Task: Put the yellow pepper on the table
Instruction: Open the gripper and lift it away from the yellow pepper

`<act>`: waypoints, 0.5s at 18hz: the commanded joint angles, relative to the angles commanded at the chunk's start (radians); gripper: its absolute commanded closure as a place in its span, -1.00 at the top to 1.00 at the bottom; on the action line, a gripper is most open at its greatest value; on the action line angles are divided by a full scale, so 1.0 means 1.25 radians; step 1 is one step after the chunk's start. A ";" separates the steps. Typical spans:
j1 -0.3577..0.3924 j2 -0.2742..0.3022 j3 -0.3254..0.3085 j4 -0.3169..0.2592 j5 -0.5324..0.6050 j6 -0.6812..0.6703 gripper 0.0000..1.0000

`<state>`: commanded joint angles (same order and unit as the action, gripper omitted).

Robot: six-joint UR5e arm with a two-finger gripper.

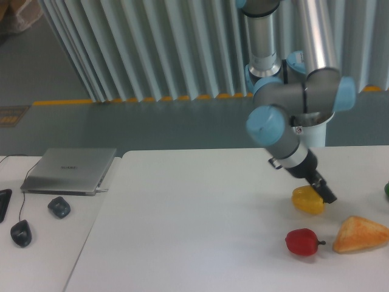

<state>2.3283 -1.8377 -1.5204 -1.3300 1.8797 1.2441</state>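
Observation:
The yellow pepper (pixel 307 202) is small, glossy and lobed, and sits on the surface of the white table (pixel 194 231) on its right side. My gripper (pixel 324 193) comes down at a slant from the upper left. Its dark fingers (pixel 328 196) pass in front of the pepper's upper right side and hide part of it. The pepper rests on the tabletop.
A red pepper (pixel 302 242) lies in front of the yellow one, with an orange-yellow wedge (pixel 360 235) to its right. Something green (pixel 386 190) shows at the right edge. A side desk on the left holds a closed laptop (pixel 70 170) and two mice (pixel 59 207).

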 joint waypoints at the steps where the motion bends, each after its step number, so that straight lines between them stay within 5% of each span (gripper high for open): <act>1: 0.046 -0.005 0.032 -0.001 -0.083 0.000 1.00; 3: 0.097 -0.013 0.061 0.000 -0.174 0.004 1.00; 9: 0.163 -0.120 0.183 -0.034 -0.243 0.165 1.00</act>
<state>2.5324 -1.9879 -1.2917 -1.3729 1.5757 1.4509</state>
